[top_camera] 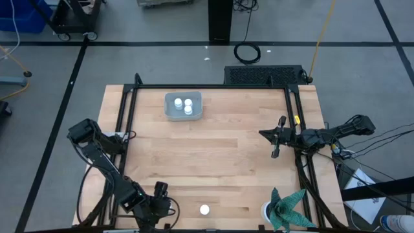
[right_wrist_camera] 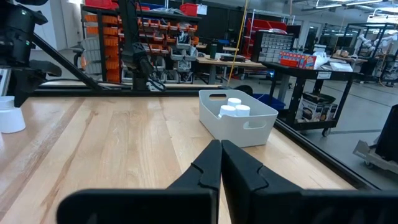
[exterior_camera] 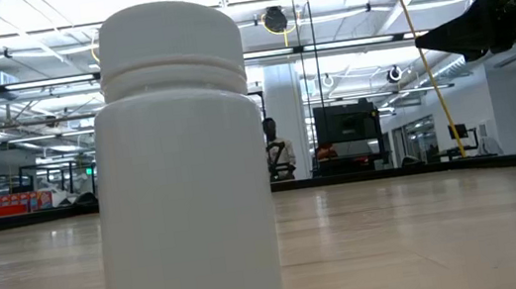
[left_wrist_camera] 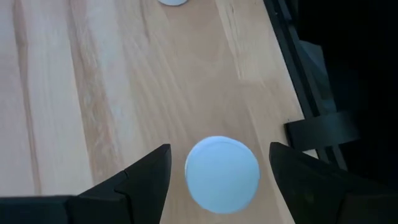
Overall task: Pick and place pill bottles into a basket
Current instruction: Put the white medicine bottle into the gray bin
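Directly beneath the left end effector (left_wrist_camera: pixel 217 180), a small white cylindrical pill bottle (left_wrist_camera: pixel 222 173) stands upright on the pale wooden surface (top_camera: pixel 213 155), seen cap-on between the two spread dark fingers (left_wrist_camera: pixel 146 180) — neither finger touches it. From above, another bottle (top_camera: pixel 204 209) sits near the surface's 6 o'clock edge, with the left end effector (top_camera: pixel 160 192) close by toward 9 o'clock. The low camera looks at this second bottle (exterior_camera: pixel 184 164) from just beside it, so it fills much of that frame.

Three more white bottles (top_camera: pixel 183 104) stand inside the shallow grey-blue plastic basket (top_camera: pixel 169 113), which rests near the 12 o'clock edge, slightly toward 11. The right end effector (top_camera: pixel 277 138) is clenched, fingers pressed together and empty — it hangs over the surface toward 3 o'clock, well apart from basket and bottles. A white pot with a green plant (top_camera: pixel 284 208) occupies the 5 o'clock corner. Between the two loose bottles and the basket lies open bare wood; black frame rails (top_camera: pixel 126 129) run along the side edges.
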Robot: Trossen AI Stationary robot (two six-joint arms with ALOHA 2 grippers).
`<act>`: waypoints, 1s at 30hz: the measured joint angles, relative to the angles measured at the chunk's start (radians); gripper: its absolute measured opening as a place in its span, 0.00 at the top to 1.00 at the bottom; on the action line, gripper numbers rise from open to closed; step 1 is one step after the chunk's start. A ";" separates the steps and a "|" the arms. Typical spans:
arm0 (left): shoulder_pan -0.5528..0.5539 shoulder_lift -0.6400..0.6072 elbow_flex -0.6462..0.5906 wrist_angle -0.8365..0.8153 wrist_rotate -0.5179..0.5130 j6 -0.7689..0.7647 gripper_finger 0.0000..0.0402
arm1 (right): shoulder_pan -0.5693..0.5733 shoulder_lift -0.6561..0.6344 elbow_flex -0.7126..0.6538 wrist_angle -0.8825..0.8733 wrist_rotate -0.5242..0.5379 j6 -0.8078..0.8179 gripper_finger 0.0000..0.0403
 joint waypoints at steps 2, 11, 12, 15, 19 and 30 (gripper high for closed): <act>0.000 0.000 0.000 0.002 0.000 0.008 0.31 | 0.000 0.000 0.000 0.000 0.000 0.000 0.99; 0.011 0.000 -0.021 0.018 0.022 0.031 0.33 | 0.000 0.000 0.000 0.000 0.000 0.000 0.99; 0.016 0.000 -0.030 0.024 0.027 0.031 0.35 | 0.000 0.000 0.000 0.000 0.000 0.000 0.99; 0.028 0.000 -0.048 0.042 0.049 0.030 0.42 | 0.000 0.000 0.000 0.000 0.000 0.000 0.99; 0.028 0.000 -0.048 0.065 0.048 0.032 0.52 | 0.000 0.000 0.000 0.000 0.000 -0.001 0.99; 0.028 -0.001 -0.048 0.067 0.051 0.057 0.57 | 0.000 0.000 0.000 0.000 0.000 -0.001 0.99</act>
